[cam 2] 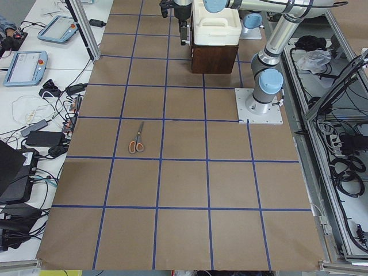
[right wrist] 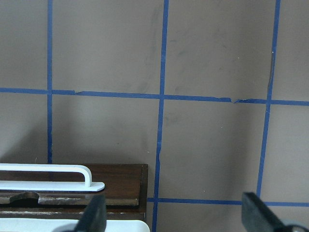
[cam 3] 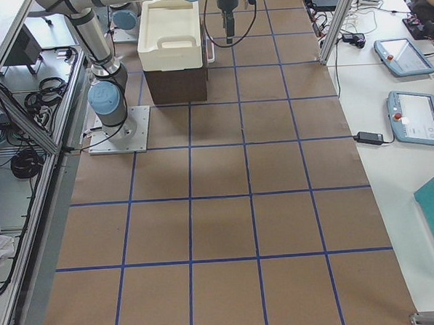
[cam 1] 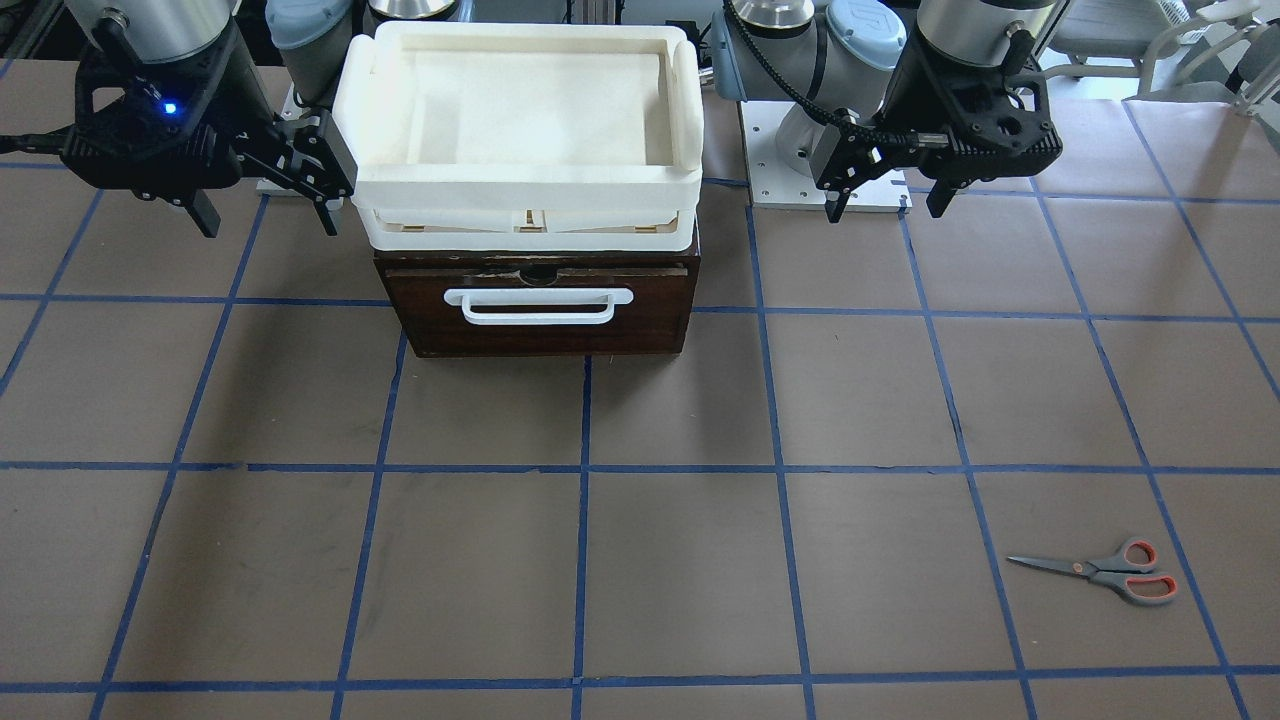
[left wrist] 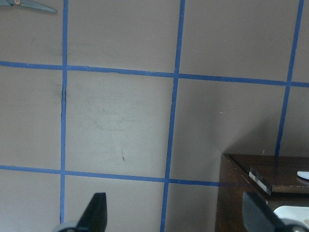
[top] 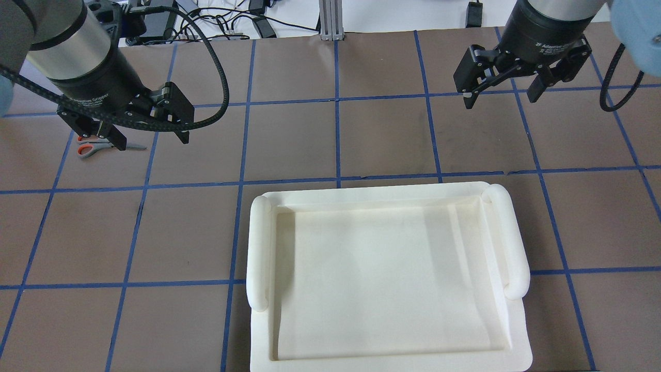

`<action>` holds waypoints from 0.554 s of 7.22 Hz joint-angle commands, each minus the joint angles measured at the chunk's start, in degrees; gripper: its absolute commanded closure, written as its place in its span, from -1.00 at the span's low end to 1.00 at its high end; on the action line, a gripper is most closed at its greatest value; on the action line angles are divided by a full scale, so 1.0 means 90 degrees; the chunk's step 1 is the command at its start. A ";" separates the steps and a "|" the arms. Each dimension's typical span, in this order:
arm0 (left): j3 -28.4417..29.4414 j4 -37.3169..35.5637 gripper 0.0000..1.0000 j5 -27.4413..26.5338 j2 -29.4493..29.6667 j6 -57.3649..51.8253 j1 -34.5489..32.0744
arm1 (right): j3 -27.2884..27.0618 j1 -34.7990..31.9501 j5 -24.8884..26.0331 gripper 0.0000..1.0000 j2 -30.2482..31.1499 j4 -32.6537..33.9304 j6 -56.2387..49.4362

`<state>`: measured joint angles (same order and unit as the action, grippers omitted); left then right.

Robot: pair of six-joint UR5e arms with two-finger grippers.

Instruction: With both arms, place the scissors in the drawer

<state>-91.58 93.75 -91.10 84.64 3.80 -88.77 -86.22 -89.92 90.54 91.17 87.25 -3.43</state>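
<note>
**Both pincers hanging open and empty, scissors lying far from the shut drawer**

The table (cam 1: 680,560), covered in brown paper and crossed by blue tape lines, is filling every view. The left arm (cam 1: 860,35) and the right arm (cam 1: 160,20) are reaching in from the robot's side, one at each end of the stacked box.

A white tray (cam 1: 520,190) is sitting on top of that box, overhanging it a little at the sides. Beneath it, the dark brown drawer (cam 1: 545,325) is sitting pushed in, its front flush with the box and its white handle (cam 1: 540,305) facing away from the robot.

The right gripper (cam 1: 270,225) is hovering above the table just beside the tray's end, its two fingers standing wide apart and gripping nothing. The left gripper (cam 1: 885,205) is hanging clear of the tray on the other side, likewise spread wide and carrying nothing.

The scissors (cam 1: 1100,573) are lying flat on the paper on the robot's left, well apart from the drawer and out toward the far edge of the table. Their blades are lying together, pointing toward the table's middle, with the handles turned outward. From overhead the left gripper is covering part of them.
</note>
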 commanded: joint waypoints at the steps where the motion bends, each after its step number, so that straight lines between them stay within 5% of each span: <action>1: 0.0000 0.0003 -1.00 0.0005 0.0049 0.0008 0.0000 | 0.0010 0.0011 -0.0001 -1.00 0.0016 0.0013 0.0000; 4: -0.0010 0.0071 -1.00 0.0004 0.0058 -0.0002 0.0000 | 0.0010 0.0060 0.0058 -1.00 -0.0023 0.0052 0.0000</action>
<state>-91.58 94.10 -91.07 84.75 3.75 -88.77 -86.14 -89.45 91.02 91.05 87.62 -3.41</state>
